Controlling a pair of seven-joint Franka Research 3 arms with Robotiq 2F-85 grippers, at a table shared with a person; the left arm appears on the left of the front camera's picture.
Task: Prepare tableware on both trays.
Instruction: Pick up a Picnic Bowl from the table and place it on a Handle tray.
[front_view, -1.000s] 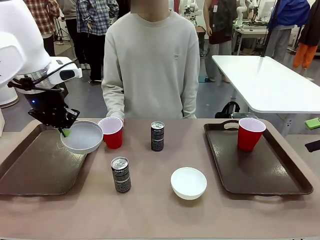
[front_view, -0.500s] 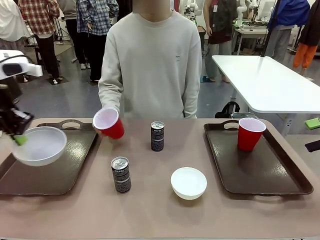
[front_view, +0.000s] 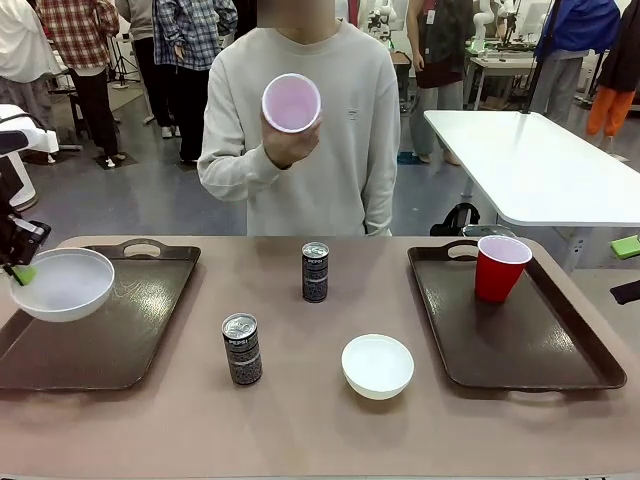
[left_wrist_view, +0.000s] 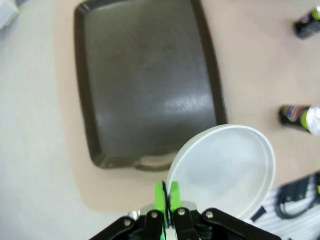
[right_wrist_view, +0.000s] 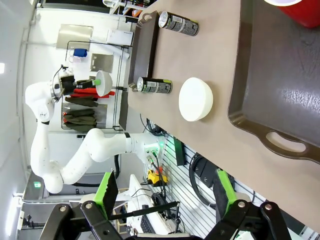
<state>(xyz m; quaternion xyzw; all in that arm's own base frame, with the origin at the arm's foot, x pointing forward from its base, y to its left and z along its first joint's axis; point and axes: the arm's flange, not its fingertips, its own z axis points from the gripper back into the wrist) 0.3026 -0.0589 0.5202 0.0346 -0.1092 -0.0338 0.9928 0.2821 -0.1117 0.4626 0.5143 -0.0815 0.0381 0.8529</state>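
Left tool (front_view: 21, 272) is clamped narrow on the rim of the shallow white bowl (front_view: 62, 285). The bowl hangs across the 9 o'clock rim of the left tray (front_view: 120, 345), and bare tray floor lies toward 3 o'clock of it, so the left arm is the nearer. The bowl is round, empty and faintly translucent, with no long axis. Right tool (right_wrist_view: 166, 190) stands wide and empty.

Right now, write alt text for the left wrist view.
The left gripper, shut, holds a white bowl by its rim above a corner of a dark brown tray. Two drink cans stand on the tan table beside it.
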